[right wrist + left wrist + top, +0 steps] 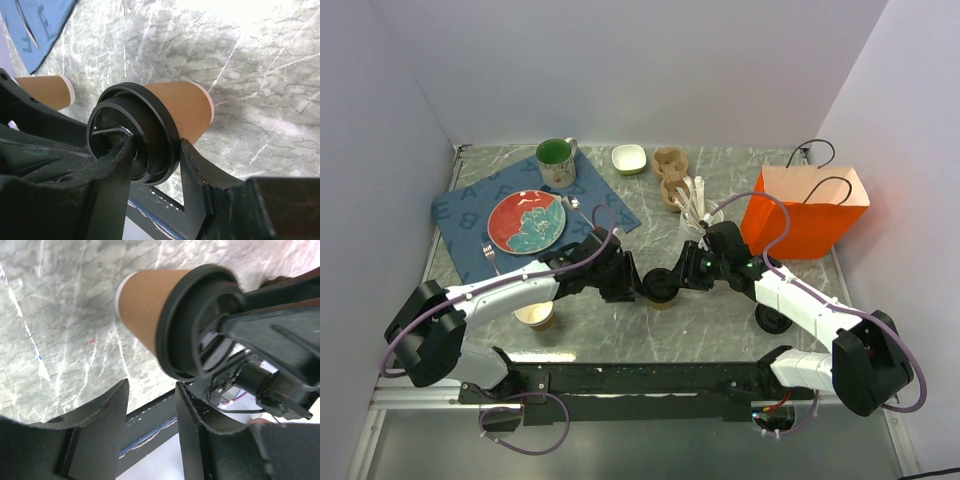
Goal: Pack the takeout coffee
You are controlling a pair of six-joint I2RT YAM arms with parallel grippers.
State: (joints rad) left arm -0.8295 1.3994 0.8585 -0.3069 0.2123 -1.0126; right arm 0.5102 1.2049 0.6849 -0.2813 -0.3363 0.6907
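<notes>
Your right tool [155, 150] is pinching the takeout coffee [182, 107] by its stiff lid rim [169, 127], left tool [152, 390] gaping empty. It is probably crushing easily lower down.

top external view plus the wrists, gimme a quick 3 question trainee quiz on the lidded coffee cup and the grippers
1. True or false: the left gripper is shut on the small brown paper cup with a round black plastic lid.
2. In the top view, the orange paper bag stands: A) on the right arm's side of the cup B) on the left arm's side of the cup C) underneath the cup
3. Which gripper's fingers straddle the lid's rim?
Key: 1 false, its jaws stand open with nothing between them; 2 A; 3 the right gripper.
</notes>
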